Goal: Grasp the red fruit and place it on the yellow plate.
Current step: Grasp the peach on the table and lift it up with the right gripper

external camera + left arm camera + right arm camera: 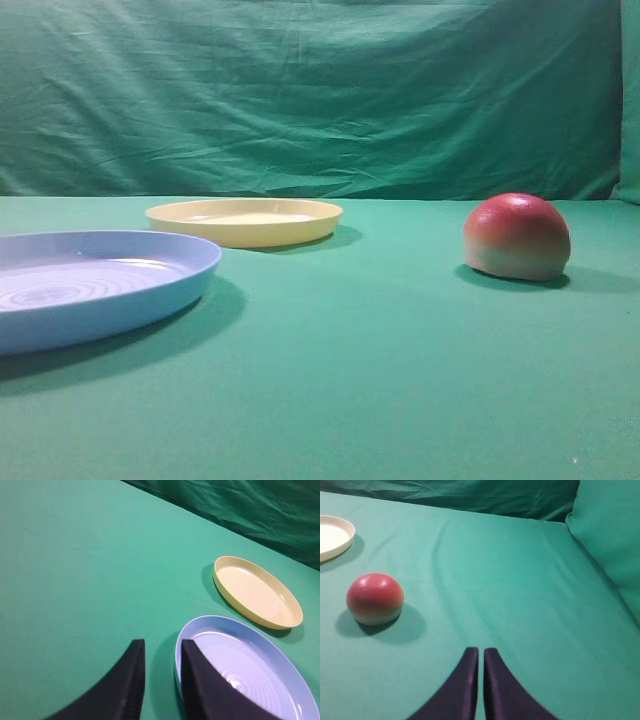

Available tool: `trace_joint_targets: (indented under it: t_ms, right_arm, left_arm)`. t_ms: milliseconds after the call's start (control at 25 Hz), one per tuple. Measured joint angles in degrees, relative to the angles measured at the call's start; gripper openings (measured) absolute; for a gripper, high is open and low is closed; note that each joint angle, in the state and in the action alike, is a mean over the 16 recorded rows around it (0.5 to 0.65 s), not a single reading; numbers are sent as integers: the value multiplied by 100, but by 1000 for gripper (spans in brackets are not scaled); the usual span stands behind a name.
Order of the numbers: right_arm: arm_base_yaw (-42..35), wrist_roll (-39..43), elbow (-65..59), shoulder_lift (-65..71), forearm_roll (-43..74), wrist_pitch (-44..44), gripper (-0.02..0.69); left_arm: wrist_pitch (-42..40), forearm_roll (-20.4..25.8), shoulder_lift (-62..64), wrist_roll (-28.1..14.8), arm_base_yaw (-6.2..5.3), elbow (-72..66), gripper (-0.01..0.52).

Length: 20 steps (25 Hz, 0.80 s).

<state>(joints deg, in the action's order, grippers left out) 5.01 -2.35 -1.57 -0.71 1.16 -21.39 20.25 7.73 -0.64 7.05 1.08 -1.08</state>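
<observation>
The red fruit (516,236), a glossy dome that pales to yellow-green at its base, rests on the green cloth at the right; the right wrist view shows the red fruit (375,598) ahead and to the left. The empty yellow plate (244,220) lies at the back, left of centre, and the yellow plate (257,592) also shows in the left wrist view. My right gripper (481,650) is shut on nothing, well short of the fruit. My left gripper (161,642) hangs with a small gap between its fingers, empty. Neither gripper appears in the exterior view.
A larger light-blue plate (95,285) with concentric rings sits at the near left, and the blue plate's rim (182,645) lies just under my left gripper's right finger. Green cloth covers the table and hangs as a backdrop (320,90).
</observation>
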Motion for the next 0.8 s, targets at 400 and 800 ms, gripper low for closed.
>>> trace_joint_targets:
  t_ms: [400, 800]
  right_arm:
    - [0, 0, 0, 0, 0, 0, 0]
    - [0, -25, 0, 0, 18, 1, 0]
  left_arm:
    - [0, 0, 0, 0, 0, 0, 157]
    - [0, 0, 0, 0, 0, 0, 157]
